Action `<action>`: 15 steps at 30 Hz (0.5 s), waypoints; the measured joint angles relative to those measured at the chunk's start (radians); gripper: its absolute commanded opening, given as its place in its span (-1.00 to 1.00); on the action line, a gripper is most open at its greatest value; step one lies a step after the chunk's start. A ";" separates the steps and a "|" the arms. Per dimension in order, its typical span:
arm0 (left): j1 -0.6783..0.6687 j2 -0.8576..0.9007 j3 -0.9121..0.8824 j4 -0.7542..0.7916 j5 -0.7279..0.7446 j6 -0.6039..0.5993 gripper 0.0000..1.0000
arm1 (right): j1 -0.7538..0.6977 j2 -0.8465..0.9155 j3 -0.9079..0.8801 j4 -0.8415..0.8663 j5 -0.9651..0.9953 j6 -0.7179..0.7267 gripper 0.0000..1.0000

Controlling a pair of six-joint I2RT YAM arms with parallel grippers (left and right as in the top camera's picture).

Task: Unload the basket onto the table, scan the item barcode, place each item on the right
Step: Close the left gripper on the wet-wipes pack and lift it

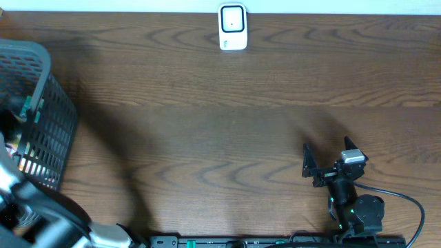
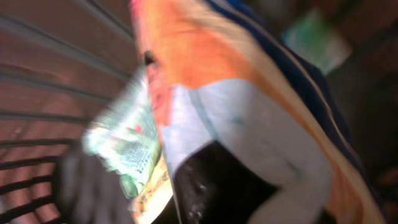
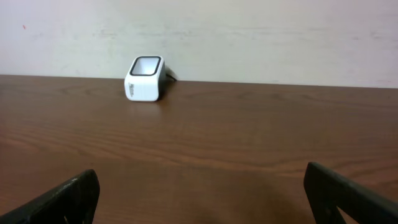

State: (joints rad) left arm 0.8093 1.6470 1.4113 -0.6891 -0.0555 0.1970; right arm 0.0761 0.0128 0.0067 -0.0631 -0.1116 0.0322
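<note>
Left gripper shut inside basket, item packet close against its camera

The orange, white and blue packet fills the blurred left wrist view among the basket ribs; the left fingers cannot be made out there, so contact with the packet cannot be told. The left arm reaches into the basket at the table's left edge. The right gripper is held still well above the table with fingers spread wide, holding nothing, facing the white scanner at the far edge

White scanner, grey basket, brown woodgrain table, orange-and-blue packet.
</note>
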 measured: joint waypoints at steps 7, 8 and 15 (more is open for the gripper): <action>0.000 -0.286 0.006 0.058 0.000 -0.044 -0.85 | 0.000 0.000 0.000 0.000 0.000 0.000 0.98; 0.000 -0.314 0.007 0.064 0.000 -0.044 -0.85 | 0.000 0.000 0.000 0.000 0.000 0.000 0.99; -0.009 -0.404 0.008 0.182 -0.001 -0.147 -0.85 | 0.000 0.000 0.000 0.000 0.000 0.000 0.98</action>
State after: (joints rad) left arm 0.8001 1.2427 1.4193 -0.5072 -0.0563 0.0502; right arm 0.0761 0.0128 0.0067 -0.0631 -0.1112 0.0322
